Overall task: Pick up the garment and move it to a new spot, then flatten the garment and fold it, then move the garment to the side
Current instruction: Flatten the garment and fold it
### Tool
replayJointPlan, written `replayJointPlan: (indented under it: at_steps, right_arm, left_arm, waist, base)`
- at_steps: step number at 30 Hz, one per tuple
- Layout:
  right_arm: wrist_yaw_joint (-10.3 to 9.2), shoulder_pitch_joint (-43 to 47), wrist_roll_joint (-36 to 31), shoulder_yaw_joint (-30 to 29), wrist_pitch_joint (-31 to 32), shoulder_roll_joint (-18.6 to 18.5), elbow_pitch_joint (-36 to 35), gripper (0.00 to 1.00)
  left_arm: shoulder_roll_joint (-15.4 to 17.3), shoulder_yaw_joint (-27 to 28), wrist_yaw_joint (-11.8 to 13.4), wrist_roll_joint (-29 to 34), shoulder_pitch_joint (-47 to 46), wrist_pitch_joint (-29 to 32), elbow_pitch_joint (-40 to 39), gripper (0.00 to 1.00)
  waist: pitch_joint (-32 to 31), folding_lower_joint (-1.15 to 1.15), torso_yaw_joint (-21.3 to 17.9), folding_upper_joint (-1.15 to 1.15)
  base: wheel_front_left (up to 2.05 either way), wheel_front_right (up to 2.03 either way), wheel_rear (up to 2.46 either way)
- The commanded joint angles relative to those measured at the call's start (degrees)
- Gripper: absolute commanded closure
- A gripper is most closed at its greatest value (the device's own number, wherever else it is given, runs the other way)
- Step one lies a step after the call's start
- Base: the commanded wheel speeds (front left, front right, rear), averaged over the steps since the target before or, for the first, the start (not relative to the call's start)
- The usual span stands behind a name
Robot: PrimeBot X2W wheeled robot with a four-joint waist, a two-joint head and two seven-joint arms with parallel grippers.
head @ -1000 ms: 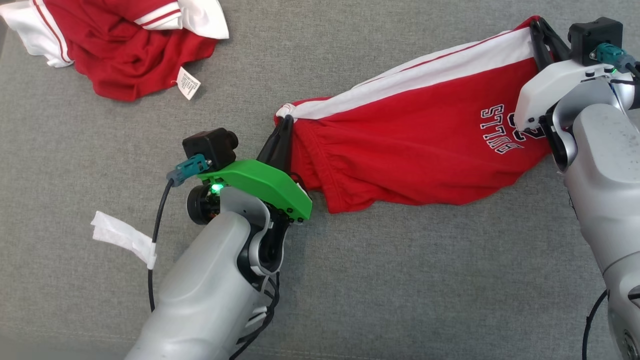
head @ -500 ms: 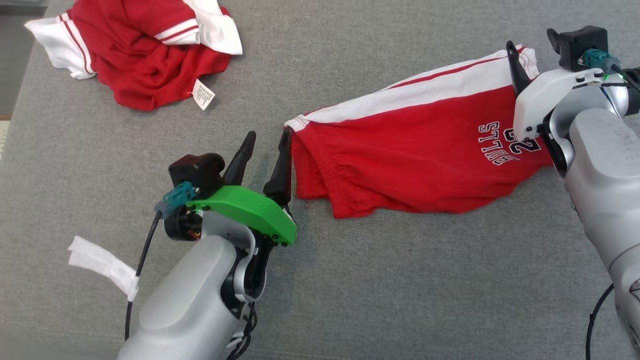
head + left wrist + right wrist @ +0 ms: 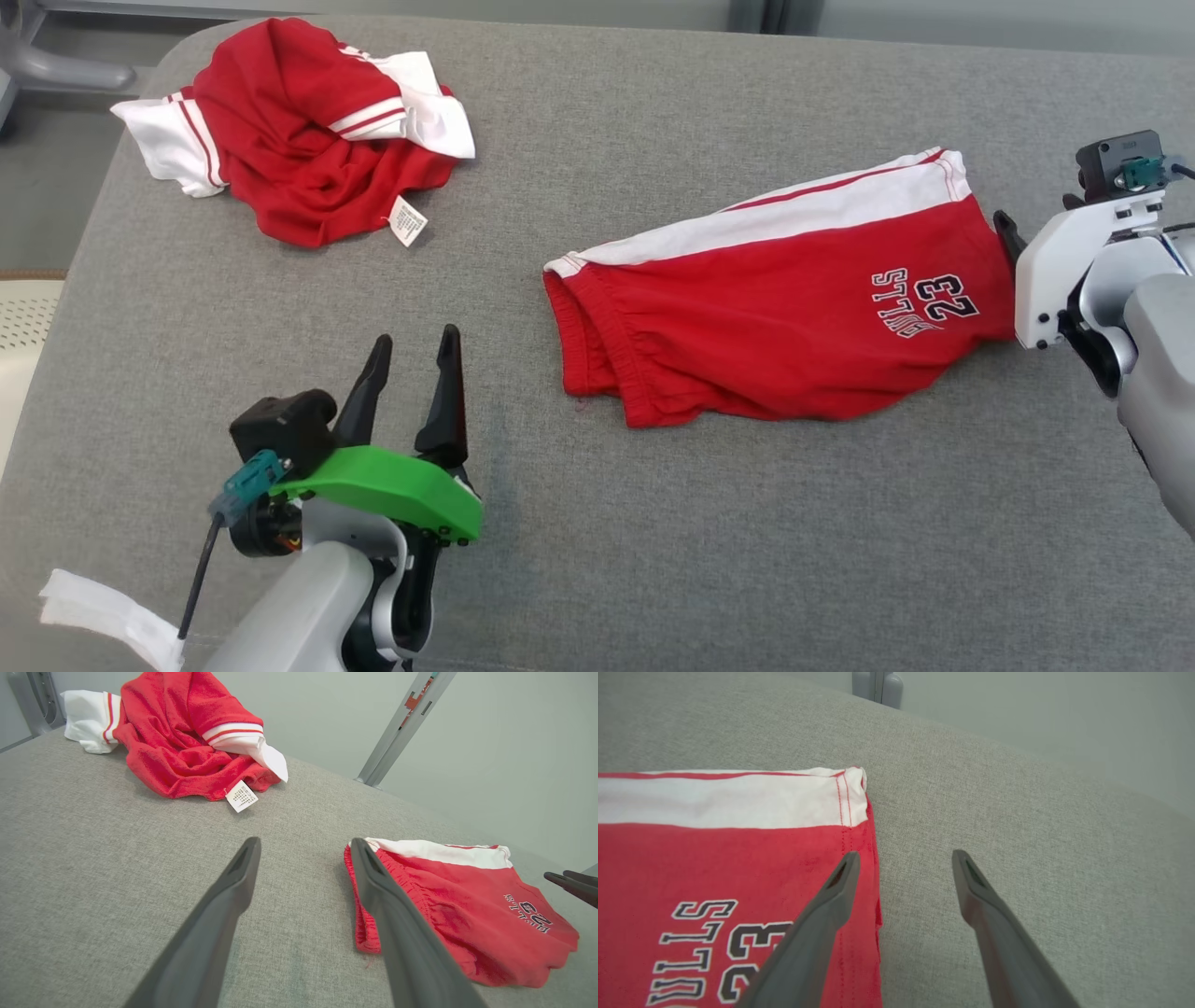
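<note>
Two garments are seen on the grey cushion (image 3: 653, 560) in the head view: red shorts (image 3: 775, 317) spread flat for folding, a crumpled red garment (image 3: 308, 159) well apart. In the left wrist view, the left hand (image 3: 304, 842) is held wide open, empty, near the waistband. In the right wrist view, the right hand (image 3: 906, 855) is likewise spread, empty, over the hem.

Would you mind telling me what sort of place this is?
Probably an indoor lab or test room: a grey fabric-covered surface, a bare pale wall with a metal post, and red shorts laid out for folding.
</note>
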Motion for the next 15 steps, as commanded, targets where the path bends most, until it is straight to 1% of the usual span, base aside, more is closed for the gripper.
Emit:
replayJointPlan:
  at_steps: [1,6,10,11,12,13,15]
  right_arm:
    - [-0.08,1.6,2.3,0.8,1.4,-0.8,-1.0,0.00]
    - [-0.08,4.1,8.5,3.2,5.1,-2.9,-4.2,0.00]
    - [-0.08,5.2,11.7,4.6,7.2,-3.4,-5.1,0.00]
    - [-0.08,5.4,12.3,5.0,7.6,-3.3,-5.2,0.06]
    - [-0.08,5.6,12.9,5.2,8.0,-3.3,-5.2,0.22]
    - [-0.08,5.9,13.6,5.6,8.4,-3.3,-5.2,0.53]
    - [-0.08,6.1,14.5,6.1,8.7,-3.2,-5.3,0.72]
  left_arm:
    - [0.8,0.7,0.7,0.0,1.1,-0.4,-0.7,0.00]
    - [0.6,1.7,1.2,-0.6,2.5,-0.6,-3.4,0.00]
    - [0.6,1.6,1.5,-0.2,2.8,-0.7,-4.5,0.00]
    - [0.7,1.6,1.5,-0.2,3.0,-0.7,-4.7,0.00]
    - [0.8,1.5,1.6,-0.1,3.0,-0.6,-4.7,0.00]
    - [0.9,1.4,1.7,0.0,3.0,-0.5,-4.8,0.00]
    - [1.1,1.2,1.9,0.4,2.9,-0.5,-4.9,0.00]
  waist:
    - [0.3,0.00,0.5,0.00]
    - [1.4,0.00,1.7,0.00]
    - [1.8,0.00,2.4,0.00]
    - [1.8,0.00,2.5,0.00]
    - [1.8,0.00,2.6,0.00]
    - [1.8,0.00,2.6,0.00]
    - [1.7,0.00,2.6,0.00]
  base:
    - [0.00,0.00,0.00]
    - [0.00,0.00,0.00]
    - [0.00,0.00,0.00]
    - [0.00,0.00,0.00]
    - [0.00,0.00,0.00]
    - [0.00,0.00,0.00]
    - [0.00,0.00,0.00]
